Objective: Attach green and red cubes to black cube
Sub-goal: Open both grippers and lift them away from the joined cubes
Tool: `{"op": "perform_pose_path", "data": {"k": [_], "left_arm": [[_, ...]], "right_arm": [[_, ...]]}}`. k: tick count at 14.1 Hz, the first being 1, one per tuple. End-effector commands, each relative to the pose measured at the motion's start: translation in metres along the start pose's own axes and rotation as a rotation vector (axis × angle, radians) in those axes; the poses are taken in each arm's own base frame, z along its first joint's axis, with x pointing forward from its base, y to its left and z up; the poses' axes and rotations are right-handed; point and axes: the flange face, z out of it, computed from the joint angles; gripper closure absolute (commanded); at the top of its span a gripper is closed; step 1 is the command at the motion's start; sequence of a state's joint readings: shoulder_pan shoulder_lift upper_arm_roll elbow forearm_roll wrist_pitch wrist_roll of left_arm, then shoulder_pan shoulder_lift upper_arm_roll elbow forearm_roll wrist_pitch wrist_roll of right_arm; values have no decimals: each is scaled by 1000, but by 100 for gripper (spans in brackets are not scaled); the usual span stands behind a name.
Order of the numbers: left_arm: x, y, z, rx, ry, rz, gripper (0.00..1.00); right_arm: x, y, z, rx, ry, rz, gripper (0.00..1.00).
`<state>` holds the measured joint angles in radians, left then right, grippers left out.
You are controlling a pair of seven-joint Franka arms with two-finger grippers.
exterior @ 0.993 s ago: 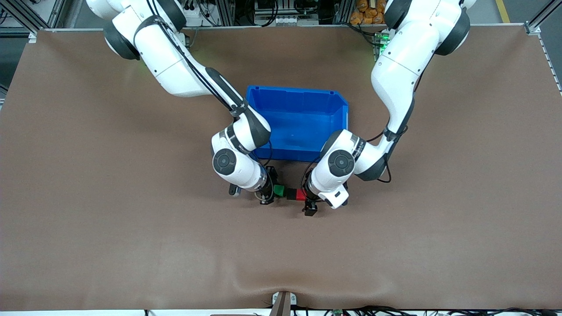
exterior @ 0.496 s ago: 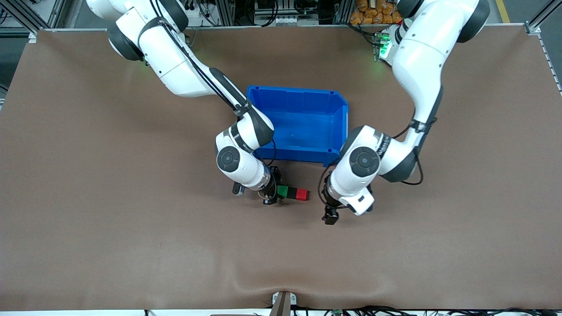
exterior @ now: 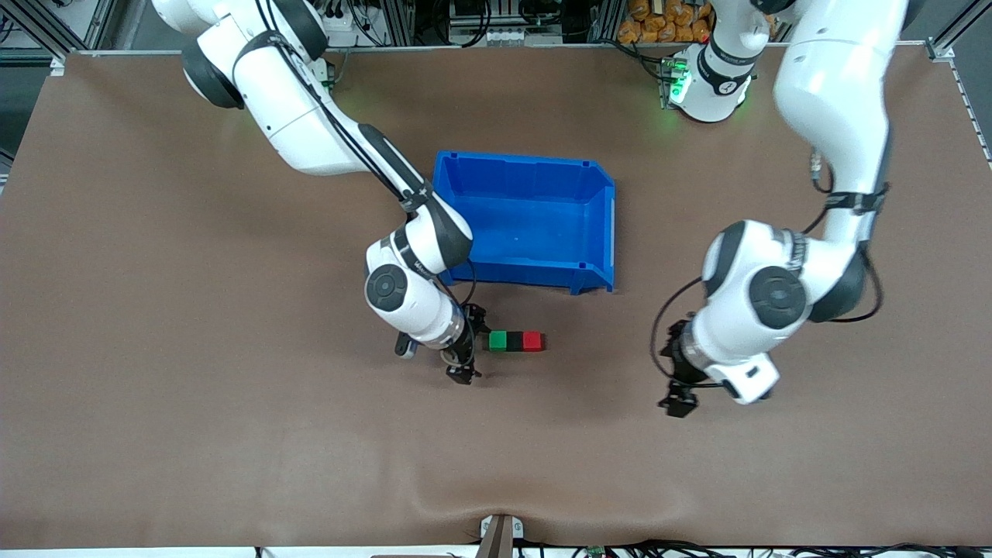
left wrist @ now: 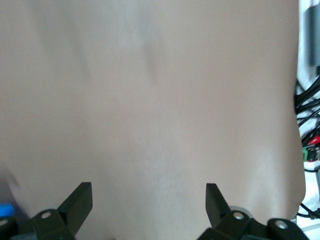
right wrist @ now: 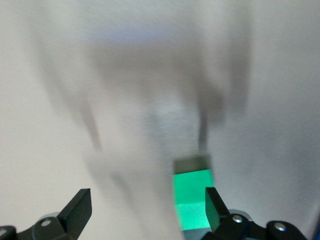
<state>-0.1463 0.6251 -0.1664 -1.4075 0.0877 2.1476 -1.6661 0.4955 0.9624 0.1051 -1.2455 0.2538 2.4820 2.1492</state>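
The green cube (exterior: pixel 497 340), black cube (exterior: pixel 514 342) and red cube (exterior: pixel 532 340) lie joined in a row on the table, nearer to the front camera than the blue bin (exterior: pixel 597 174). My right gripper (exterior: pixel 468 346) is open just beside the green end of the row and holds nothing. In the right wrist view the green cube (right wrist: pixel 192 197) sits close to one fingertip (right wrist: pixel 212 202) of the right gripper (right wrist: pixel 145 205), with a dark sliver of the black cube (right wrist: pixel 191 163) past it. My left gripper (exterior: pixel 676 391) is open and empty over bare table toward the left arm's end; the left wrist view shows the left gripper (left wrist: pixel 148 200) over bare mat only.
The blue bin stands open with nothing visible in it at the table's middle. The brown mat (exterior: pixel 232 434) covers the table. Cables and racks line the robots' edge.
My left gripper has swung away from the red cube toward the left arm's end. My right gripper has opened off the green cube and drawn slightly back. The three cubes stay together.
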Motion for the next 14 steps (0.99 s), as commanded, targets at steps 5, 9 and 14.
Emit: {"op": "perform_pose_path", "data": {"k": [5, 9, 14], "left_arm": [[34, -55, -53, 22, 33, 273, 0], [58, -80, -72, 35, 47, 482, 0], [80, -103, -85, 107, 20, 783, 0]], "right_arm": [[32, -44, -61, -21, 33, 23, 0], [48, -67, -85, 14, 25, 52, 0], [67, -100, -146, 71, -13, -11, 0]]}}
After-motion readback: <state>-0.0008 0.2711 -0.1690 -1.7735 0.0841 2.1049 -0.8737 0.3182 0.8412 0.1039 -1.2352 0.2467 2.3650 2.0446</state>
